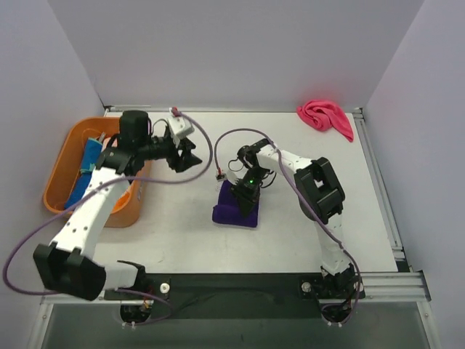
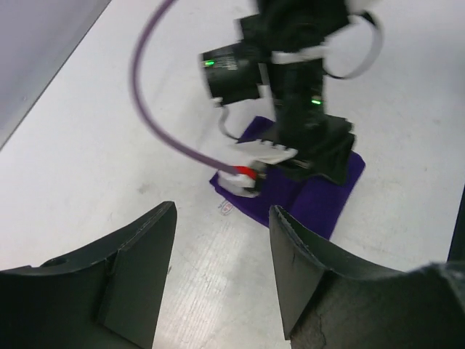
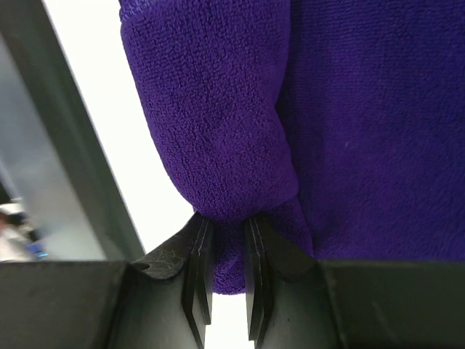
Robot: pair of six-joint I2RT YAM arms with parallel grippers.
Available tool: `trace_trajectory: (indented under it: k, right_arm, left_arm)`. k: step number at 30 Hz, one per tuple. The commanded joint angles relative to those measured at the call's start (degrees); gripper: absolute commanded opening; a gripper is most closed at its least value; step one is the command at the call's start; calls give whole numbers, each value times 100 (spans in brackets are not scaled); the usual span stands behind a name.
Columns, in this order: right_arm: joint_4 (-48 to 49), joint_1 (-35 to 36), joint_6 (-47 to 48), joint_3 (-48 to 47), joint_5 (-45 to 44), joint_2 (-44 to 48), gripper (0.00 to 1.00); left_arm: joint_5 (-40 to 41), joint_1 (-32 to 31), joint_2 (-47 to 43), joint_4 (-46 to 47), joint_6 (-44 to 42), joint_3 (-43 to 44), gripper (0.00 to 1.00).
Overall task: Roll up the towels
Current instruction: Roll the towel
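Purple towel point(image 1: 234, 212) is pinched at mid-counter point(image 1: 182, 233); more than three towels are seen, none fully rolled.

The right fingers point(image 3: 225, 231) are clamped together on a bunched fold of the purple towel, seen close up from the right wrist. From above, much of that towel is covered by the right arm, and its near half shows. The left fingers point(image 1: 187, 155) are held apart with nothing between them, above bare counter between the basket point(image 1: 59, 153) and the purple towel. One blue towel point(image 1: 89, 161) is seen with peach ones in the orange basket, partly hidden by the left arm and the basket wall, so its shape cannot be told. One pink towel point(image 1: 325, 116) lies crumpled at the far right corner. A small tag point(image 2: 225, 209) lies just beside the purple towel; its print cannot be read.
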State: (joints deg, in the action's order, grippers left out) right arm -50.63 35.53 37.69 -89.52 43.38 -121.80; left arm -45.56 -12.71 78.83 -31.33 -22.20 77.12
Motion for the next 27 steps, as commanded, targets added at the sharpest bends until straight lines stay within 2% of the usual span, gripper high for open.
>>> trace_trajectory:
  k: [1,3,6,12,20,27]
  right_arm:
    - [-991,-98,124,-495,531,-678,0]
    - [-1185,-108,81,-838,698,-915,0]
    - [-1142,-108,-42,-875,865,-1021,0]
    - [-852,-248,-341,-576,1191,-942,0]
    - [-808,-301,-447,-681,1226,-1030,0]
    - [-799,-310,-473,-664,1244,-1048,0]
  left_arm:
    - [485,-591,-674,304,-1048,-879,64]
    - [1056,-1134,-1069,163,-1644,-1268,64]
    - [1251,-1514,-1273,75,-2085,-1954,65]
    - [1418,-2305,-941,294,-3148,-2640,66]
    - [1567,-2930,-184,1295,-3546,-3045,67]
    - [2287,-3273,194,2340,-2888,-3264,69]
